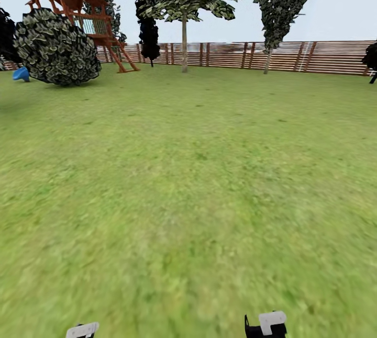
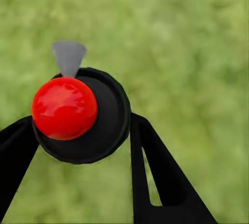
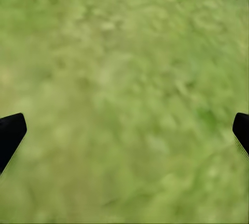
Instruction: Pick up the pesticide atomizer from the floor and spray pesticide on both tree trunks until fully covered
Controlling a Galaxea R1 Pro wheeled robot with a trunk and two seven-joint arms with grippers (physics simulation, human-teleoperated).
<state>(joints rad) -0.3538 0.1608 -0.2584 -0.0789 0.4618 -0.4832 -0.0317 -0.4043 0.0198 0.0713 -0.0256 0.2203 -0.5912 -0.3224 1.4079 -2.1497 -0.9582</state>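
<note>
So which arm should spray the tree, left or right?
Left, probably. Its fingers hold the pesticide atomizer, red top showing. The right gripper is open over grass. The tree stands far off by the fence.

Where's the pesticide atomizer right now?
The pesticide atomizer sits between the fingers of the left end effector in the left wrist view, red top toward the camera, above the lawn.

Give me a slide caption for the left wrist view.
Left gripper holding the pesticide atomizer, seen from above its red top, over blurred green lawn.
</note>
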